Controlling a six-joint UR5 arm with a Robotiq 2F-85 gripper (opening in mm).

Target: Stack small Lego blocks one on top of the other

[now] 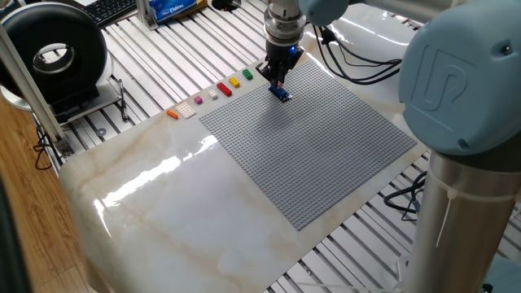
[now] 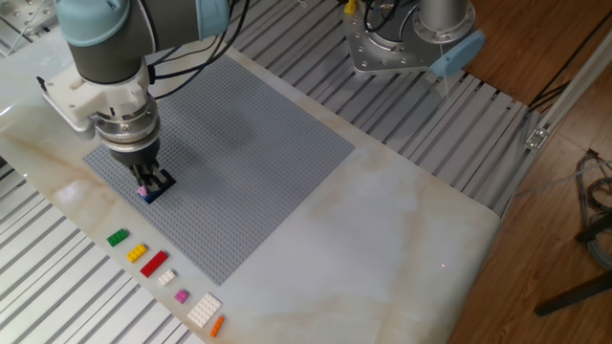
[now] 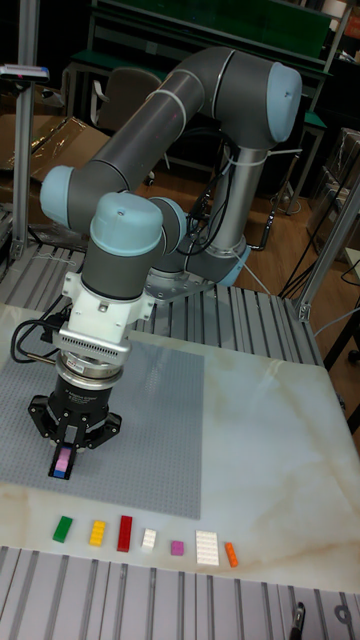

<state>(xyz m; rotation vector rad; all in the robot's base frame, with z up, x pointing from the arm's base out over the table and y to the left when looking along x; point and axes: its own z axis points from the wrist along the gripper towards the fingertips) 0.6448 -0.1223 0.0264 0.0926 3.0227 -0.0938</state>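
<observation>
While the gripper (image 3: 64, 462) points straight down near the lower left of the tall view, its fingers look closed on the pink brick (image 3: 65, 463). That brick sits between the fingertips, long side running toward the camera. A blue brick (image 2: 163, 180) lies right under it on the grey plate (image 2: 258, 143), near the plate's left edge. It looks as if the two bricks touch. Whether there is a black brick is too hard to make out. So the next push is probably straight down.
</observation>
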